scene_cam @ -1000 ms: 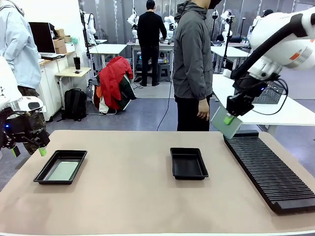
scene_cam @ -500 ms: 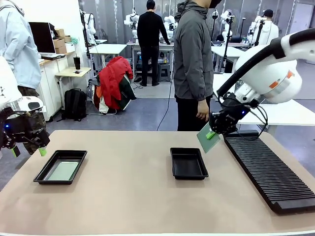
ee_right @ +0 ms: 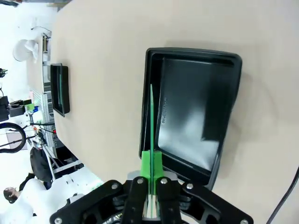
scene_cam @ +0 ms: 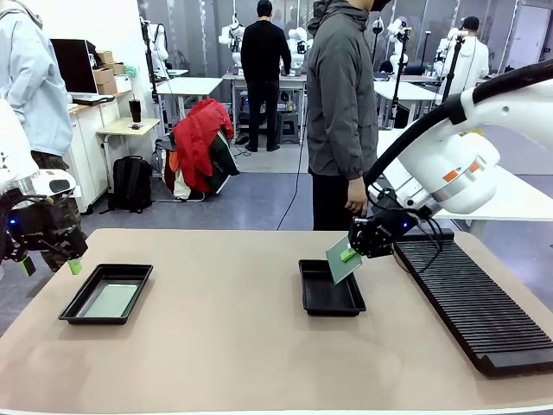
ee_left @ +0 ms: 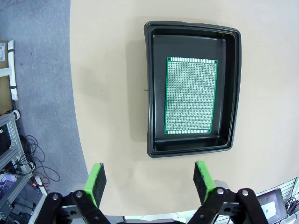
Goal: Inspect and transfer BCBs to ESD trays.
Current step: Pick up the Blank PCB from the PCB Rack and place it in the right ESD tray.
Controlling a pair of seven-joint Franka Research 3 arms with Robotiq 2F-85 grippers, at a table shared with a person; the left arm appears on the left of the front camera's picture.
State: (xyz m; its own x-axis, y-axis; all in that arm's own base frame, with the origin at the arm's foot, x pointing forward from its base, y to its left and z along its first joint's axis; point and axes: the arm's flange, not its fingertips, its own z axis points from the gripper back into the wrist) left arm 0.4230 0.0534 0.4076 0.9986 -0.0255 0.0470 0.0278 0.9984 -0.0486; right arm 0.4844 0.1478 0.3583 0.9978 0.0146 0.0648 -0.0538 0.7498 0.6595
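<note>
Right pincer (scene_cam: 350, 254) clamps a BCB (ee_right: 152, 119) seen edge-on, its faces hidden, above a black tray (ee_right: 194, 116).

Thin green grid-textured BCB (scene_cam: 343, 259) tilted, mid-right of front view, over black plastic ESD tray (scene_cam: 331, 300)'s far rim. 2nd green BCB (ee_left: 191, 95) flat in left black tray (ee_left: 156, 88), lower left.

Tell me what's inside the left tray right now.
One BCB lies flat, green grid face up, in the left tray, clear of its walls. Whatever is beneath the board is covered.
</note>
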